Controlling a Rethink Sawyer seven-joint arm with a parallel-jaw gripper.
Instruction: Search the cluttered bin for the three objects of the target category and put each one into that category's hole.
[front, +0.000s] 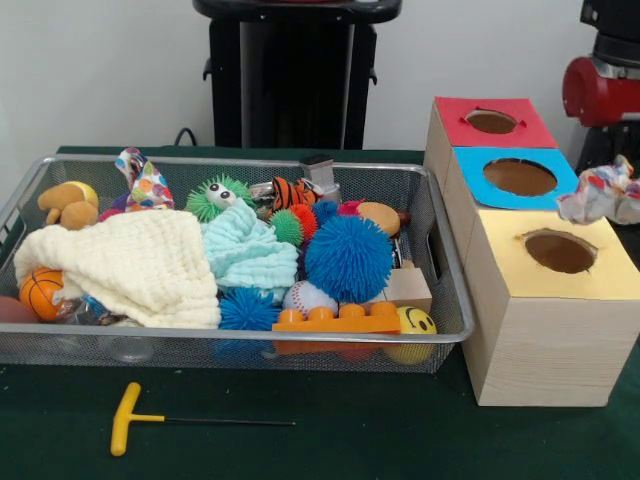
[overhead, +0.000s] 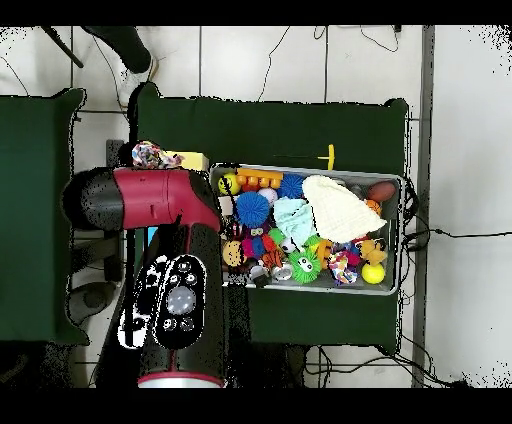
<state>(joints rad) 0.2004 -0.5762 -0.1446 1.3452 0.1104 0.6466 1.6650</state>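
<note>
Nearest the camera, a yellow-handled T-shaped key (front: 150, 420) lies on the green worktop (front: 380, 440) in front of the bin (front: 452, 330).

Largest is the red and black arm (overhead: 165, 215), which in the overhead view covers most of the boxes. At the front view's right edge the white polka-dot cloth (front: 600, 193) hangs to the right of the yellow-topped hole (front: 560, 251); it also shows in the overhead view (overhead: 150, 154). The jaws are closed on the cloth.

The wire bin is crowded. A cream knitted cloth (front: 135, 265) covers its left half, with a pale teal cloth (front: 245, 250) beside it. A big blue spiky ball (front: 348, 258) sits near the middle. Along the front wall lie an orange building brick (front: 335, 320), a yellow smiley ball (front: 415, 322) and a small baseball (front: 308, 296).

Behind the yellow box, the blue-topped hole (front: 520, 177) and red-topped hole (front: 491, 121) stand in a row.
</note>
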